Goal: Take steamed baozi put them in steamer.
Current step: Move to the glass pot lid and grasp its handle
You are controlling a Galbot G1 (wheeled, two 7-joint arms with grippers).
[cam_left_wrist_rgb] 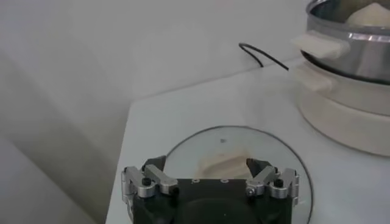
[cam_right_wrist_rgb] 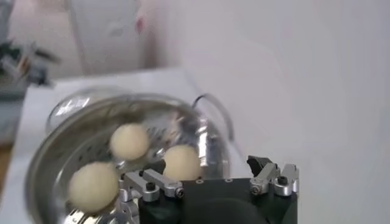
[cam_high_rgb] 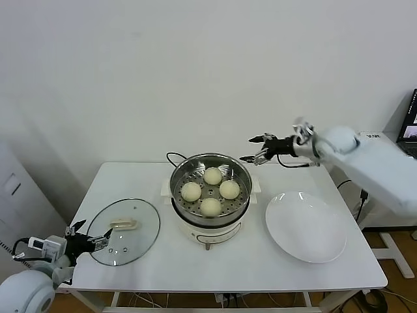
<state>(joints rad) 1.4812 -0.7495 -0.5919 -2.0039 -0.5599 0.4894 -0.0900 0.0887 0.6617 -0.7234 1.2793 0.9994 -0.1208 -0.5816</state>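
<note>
Head view: four steamed baozi are sitting in the steamer and the white plate is lying bare, so loading is looking complete; the right gripper is hovering beyond the rim, jaws spread and empty. Left wrist view: the left gripper is idling wide by the glass lid. Right wrist view: three buns are showing below the open fingers

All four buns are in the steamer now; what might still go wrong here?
1. The open right gripper hangs beside the steamer rim; a low retreat might bump it.
2. The black cord trails behind the steamer and might snag.
3. The glass lid sits near the table edge by the left gripper.
</note>
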